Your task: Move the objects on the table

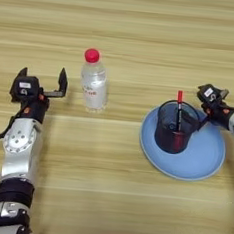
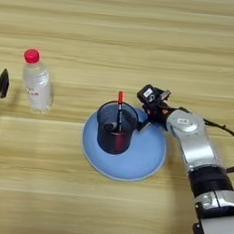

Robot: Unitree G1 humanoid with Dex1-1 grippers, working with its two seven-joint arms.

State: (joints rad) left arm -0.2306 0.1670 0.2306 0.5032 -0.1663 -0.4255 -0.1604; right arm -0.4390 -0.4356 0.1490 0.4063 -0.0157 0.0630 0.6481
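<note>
A small clear water bottle [image 1: 94, 82] with a red cap stands upright on the wooden surface [image 1: 121, 34], left of centre. Just to its left, the left hand [image 1: 42, 80] is raised well above the surface with its two black fingers spread apart, holding nothing; the nearer finger is close to the bottle but does not touch it.

Well to the right lies a round light-blue plate [image 2: 135, 161]. A dark translucent cup [image 2: 116, 130] stands upright on the plate, toward its far-left part, and a thin red-tipped pen [image 2: 119, 109] stands inside the cup, its tip rising above the rim.

The right hand [image 2: 149, 103] sits at the plate's far-right edge, just beside the cup. Its fingers point toward the cup's rim and may be touching it, and they are spread apart.
</note>
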